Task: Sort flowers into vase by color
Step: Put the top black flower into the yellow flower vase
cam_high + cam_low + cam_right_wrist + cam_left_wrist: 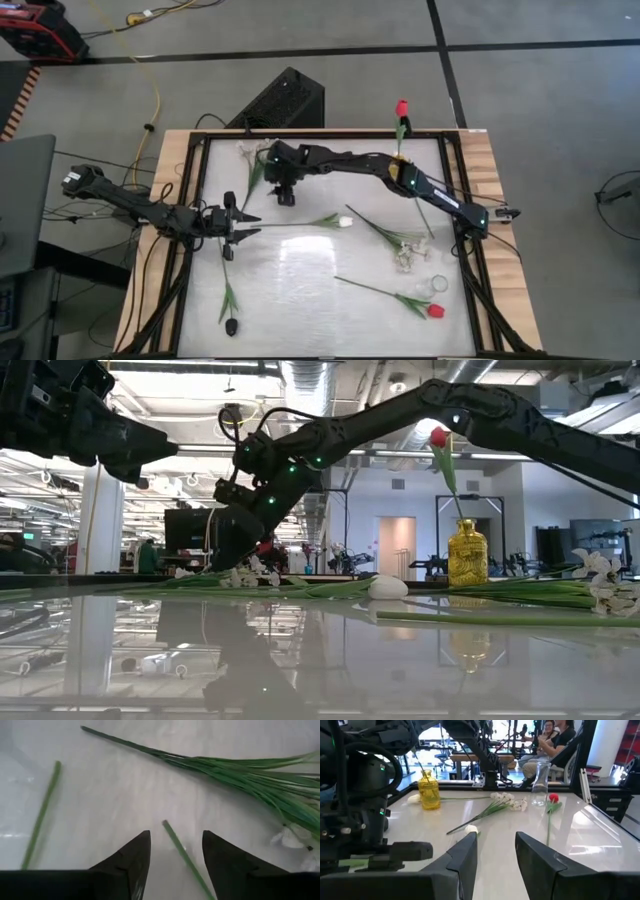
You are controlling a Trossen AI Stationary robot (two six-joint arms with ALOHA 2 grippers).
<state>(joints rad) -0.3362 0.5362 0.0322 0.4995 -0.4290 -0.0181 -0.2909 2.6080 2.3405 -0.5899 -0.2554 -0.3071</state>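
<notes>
One red tulip (438, 438) standing in the yellow vase (467, 554) at the surface's (300, 270) far edge, clear vase (539, 784) empty, other flowers lying flat, right claw (172, 851) spread over a green stem (185, 857), left claw (495, 852) parted, empty.

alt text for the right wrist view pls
The right gripper hangs open just above the white table, a thin green stem lying between its fingers. A sprig of grassy leaves with small white blossoms lies beyond.
</notes>
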